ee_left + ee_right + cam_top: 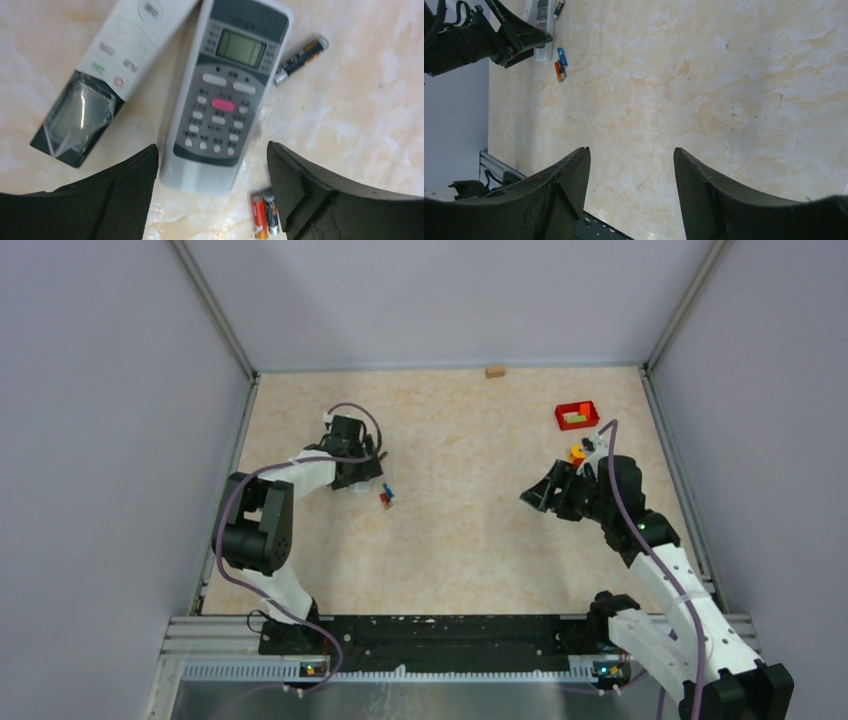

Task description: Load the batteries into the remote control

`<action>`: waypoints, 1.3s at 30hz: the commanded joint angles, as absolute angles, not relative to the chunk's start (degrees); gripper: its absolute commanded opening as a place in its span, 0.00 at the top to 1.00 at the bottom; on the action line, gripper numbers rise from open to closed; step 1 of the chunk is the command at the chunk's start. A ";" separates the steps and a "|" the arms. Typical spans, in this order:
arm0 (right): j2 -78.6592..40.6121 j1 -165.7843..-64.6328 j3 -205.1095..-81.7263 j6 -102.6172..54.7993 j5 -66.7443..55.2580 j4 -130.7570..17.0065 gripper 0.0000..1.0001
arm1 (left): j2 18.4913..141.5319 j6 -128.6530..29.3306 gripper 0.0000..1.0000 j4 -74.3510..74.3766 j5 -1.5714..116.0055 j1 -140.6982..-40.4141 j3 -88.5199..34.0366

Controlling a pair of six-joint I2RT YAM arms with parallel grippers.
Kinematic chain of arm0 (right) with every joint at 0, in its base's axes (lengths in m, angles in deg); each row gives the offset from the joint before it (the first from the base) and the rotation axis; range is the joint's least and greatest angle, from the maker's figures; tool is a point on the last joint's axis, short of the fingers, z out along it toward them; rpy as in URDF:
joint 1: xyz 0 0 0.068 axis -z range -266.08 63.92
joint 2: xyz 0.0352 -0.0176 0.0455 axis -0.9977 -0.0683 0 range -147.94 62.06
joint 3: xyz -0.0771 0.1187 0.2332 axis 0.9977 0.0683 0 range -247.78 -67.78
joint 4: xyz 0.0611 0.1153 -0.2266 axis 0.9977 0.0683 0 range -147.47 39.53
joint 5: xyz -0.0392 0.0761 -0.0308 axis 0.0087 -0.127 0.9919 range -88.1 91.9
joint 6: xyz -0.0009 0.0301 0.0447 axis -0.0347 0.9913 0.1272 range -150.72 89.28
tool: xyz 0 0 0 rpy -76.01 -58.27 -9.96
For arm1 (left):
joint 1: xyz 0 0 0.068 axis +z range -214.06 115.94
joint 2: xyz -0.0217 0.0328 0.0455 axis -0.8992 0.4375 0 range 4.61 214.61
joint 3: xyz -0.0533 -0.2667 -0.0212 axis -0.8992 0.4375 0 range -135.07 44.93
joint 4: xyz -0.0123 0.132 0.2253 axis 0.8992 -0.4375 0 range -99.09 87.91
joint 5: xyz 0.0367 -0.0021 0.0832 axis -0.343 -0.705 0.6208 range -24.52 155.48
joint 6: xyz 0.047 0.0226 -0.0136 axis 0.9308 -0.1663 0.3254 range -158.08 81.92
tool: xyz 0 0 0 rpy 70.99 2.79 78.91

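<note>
The remote control (220,95), a pale handset with a screen above rows of buttons, lies face up on the marbled table. My left gripper (212,147) is open, and its jaws straddle the remote's near end without gripping it. One dark battery (300,60) lies to the right of the remote's screen. A red battery and a dark battery (265,214) lie side by side next to my right-hand finger. From the top view, the left gripper (365,475) hides the remote and the batteries (385,497) lie just beyond it. My right gripper (630,150) hangs open and empty over bare table.
A second white handset (100,75) with a film-covered dark screen lies slanted to the left of the remote, close beside it. A red tray (577,415) with small coloured pieces sits at the back right. A small wooden block (494,371) rests by the back wall.
</note>
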State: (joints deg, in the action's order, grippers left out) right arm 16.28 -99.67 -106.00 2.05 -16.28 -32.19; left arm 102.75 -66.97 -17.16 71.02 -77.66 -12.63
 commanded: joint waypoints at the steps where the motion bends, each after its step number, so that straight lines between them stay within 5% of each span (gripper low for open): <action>1: 17.44 -99.01 -105.50 2.84 -16.92 -33.81 0.37 | 105.67 -69.09 0.21 -17.29 77.22 -78.03 -17.28; 10: 17.40 -99.07 -103.14 4.10 -17.64 -37.06 0.37 | 112.15 -63.97 0.26 -21.38 78.40 -79.03 -23.10; 19: 13.70 -99.07 -102.44 5.88 -21.32 -39.83 0.37 | 113.47 -59.27 0.43 -24.22 79.69 -81.97 -23.90; 21: 14.02 -99.06 -102.27 6.07 -21.77 -40.13 0.37 | 112.44 -59.34 0.55 -24.29 79.56 -82.05 -23.32; 25: 14.81 -99.08 -102.17 6.47 -22.60 -40.13 0.37 | 108.88 -59.88 0.71 -25.69 80.38 -82.07 -22.35; 34: 17.07 -99.70 -99.14 12.61 -28.43 -46.36 0.43 | 92.09 -61.05 0.73 -28.41 77.38 -82.07 -17.41; 39: 18.09 -103.11 -96.53 19.30 -30.97 -56.29 0.35 | 84.19 -63.69 0.83 -28.40 61.98 -82.07 -16.04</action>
